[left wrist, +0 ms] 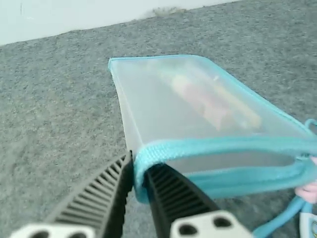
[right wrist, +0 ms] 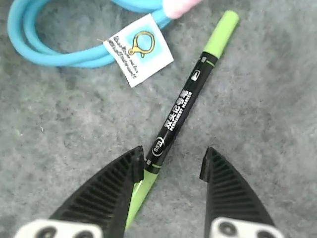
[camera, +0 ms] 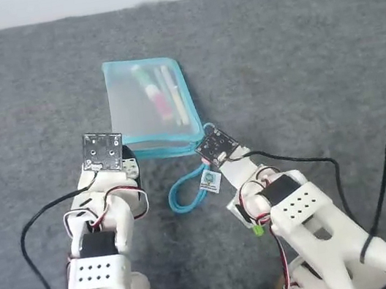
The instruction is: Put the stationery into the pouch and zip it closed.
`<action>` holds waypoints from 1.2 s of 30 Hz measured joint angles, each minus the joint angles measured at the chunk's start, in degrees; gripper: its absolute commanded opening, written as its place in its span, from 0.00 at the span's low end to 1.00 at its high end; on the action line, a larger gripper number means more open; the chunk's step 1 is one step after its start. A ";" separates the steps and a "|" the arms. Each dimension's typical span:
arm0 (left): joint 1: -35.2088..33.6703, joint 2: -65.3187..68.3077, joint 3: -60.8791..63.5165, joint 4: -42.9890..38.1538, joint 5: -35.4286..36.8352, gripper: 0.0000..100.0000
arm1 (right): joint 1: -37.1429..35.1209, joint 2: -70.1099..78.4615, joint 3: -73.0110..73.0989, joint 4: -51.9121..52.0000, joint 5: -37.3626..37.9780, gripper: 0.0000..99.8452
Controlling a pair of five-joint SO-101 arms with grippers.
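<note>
The translucent pouch (camera: pixel 148 107) with teal edging lies flat mid-table, and several pens show through it. My left gripper (left wrist: pixel 140 179) is shut on the pouch's (left wrist: pixel 198 109) teal zipper edge at its near corner; from above it (camera: pixel 132 163) sits at the pouch's near-left corner. My right gripper (right wrist: pixel 173 158) hangs open over a black marker (right wrist: pixel 183 114) with green caps lying on the carpet, which runs between the fingers close to one of them. From above, that arm's wrist board (camera: pixel 216 146) covers the gripper, and a green marker end (camera: pixel 257 229) peeks out beside the arm.
A blue cord loop (camera: pixel 186 191) with a paper tag (camera: pixel 210 180) lies off the pouch's near-right corner, close to the marker (right wrist: pixel 49 44). Grey carpet (camera: pixel 312 58) covers the table, with open room at the far left and right. Black cables trail beside both arms.
</note>
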 measured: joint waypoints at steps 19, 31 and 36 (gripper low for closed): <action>0.00 0.00 0.00 0.00 0.00 0.01 | 3.78 16.26 -4.84 -4.40 0.62 0.18; 0.00 0.00 0.00 0.00 0.00 0.01 | 13.71 21.36 -10.46 -3.96 0.62 0.01; 0.00 0.00 0.00 0.00 0.00 0.01 | 24.79 21.45 -13.89 -3.78 0.62 0.01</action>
